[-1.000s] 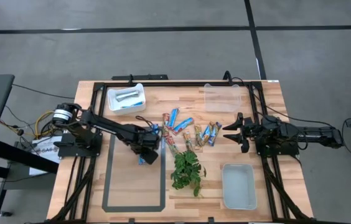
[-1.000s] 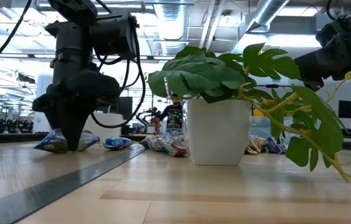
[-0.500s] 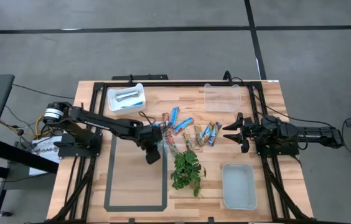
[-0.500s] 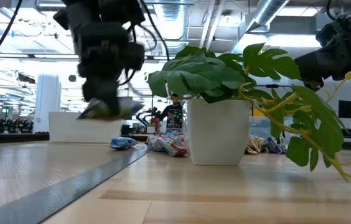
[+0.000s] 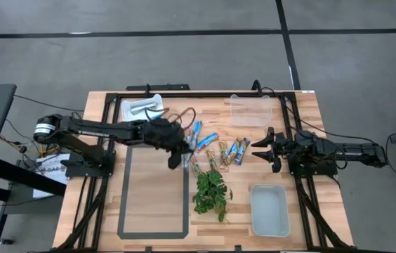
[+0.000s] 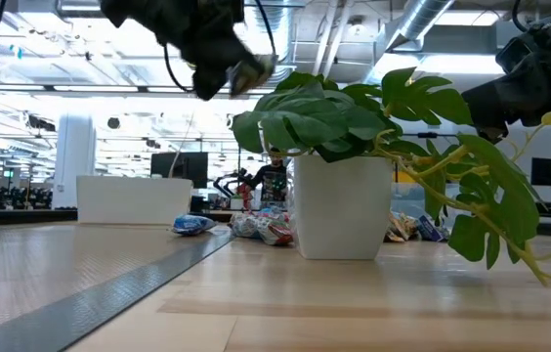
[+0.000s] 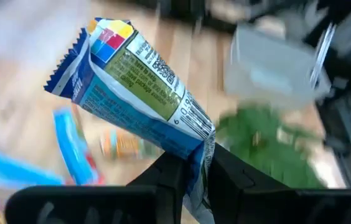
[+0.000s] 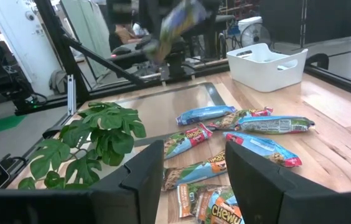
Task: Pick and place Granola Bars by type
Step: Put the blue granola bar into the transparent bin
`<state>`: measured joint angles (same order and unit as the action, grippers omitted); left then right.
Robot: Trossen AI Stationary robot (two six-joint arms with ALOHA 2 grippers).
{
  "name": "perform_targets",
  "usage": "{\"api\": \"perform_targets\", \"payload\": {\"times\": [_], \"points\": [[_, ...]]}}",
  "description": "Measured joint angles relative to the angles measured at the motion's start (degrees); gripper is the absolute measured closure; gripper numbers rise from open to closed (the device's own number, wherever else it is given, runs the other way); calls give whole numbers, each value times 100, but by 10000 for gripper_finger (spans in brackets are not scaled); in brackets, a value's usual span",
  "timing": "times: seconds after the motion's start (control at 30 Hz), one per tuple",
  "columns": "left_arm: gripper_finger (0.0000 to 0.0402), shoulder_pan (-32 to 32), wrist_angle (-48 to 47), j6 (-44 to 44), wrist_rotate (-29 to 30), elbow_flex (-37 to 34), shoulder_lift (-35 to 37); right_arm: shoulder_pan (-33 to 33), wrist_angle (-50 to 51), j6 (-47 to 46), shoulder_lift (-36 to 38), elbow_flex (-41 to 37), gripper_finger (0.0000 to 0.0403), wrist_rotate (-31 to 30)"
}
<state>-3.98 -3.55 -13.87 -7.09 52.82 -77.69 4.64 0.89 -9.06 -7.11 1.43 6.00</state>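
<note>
My left gripper (image 5: pixel 175 156) hangs high over the table's middle, left of the bar pile, shut on a blue-and-white granola bar (image 7: pixel 135 87). In the low view the bar (image 6: pixel 252 70) juts from the gripper (image 6: pixel 225 66) well above the table. Several other granola bars (image 5: pixel 212 146), blue and red-and-tan, lie flat on the wood between the two arms. They also show in the right wrist view (image 8: pixel 238 134). My right gripper (image 5: pixel 261 150) waits at the table's right, open, its fingers (image 8: pixel 139 177) level and pointing at the pile. My left gripper pinches the bar's crimped end (image 7: pixel 195 163) between its two fingers. The rest of the wrapper sticks out past the fingertips, label side showing. The fingers slant downward. The bar is lifted clear of the table and of the other bars.
A white bin (image 5: pixel 142 111) with bars in it stands at the far left, a clear bin (image 5: pixel 249 109) at the far right and another bin (image 5: pixel 269 209) at the near right. A potted green plant (image 5: pixel 210 191) stands near the middle. A grey-outlined mat (image 5: pixel 152 190) lies left of it.
My left gripper has risen from the table with the blue-and-white bar, which is now lifted clear. It has moved toward the far edge and tipped from pointing down to a slant, rolling as it went. The right arm has kept still.
</note>
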Motion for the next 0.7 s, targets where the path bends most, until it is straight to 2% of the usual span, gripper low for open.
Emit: {"api": "perform_targets", "payload": {"times": [0.13, 0.37, 0.53, 0.7], "points": [[357, -266, 546, 137, 3, 5, 190, 0, 0, 0, -1, 0, 237, 0], [357, -557, 627, 164, -10, 7, 187, 1, 0, 0, -1, 0, 238, 0], [357, -828, 842, 577, -58, 7, 152, -2, 0, 0, -1, 0, 238, 0], [357, -1348, 1100, 712, -287, 149, -213, 1, 2, 0, 1, 0, 238, 0]]}}
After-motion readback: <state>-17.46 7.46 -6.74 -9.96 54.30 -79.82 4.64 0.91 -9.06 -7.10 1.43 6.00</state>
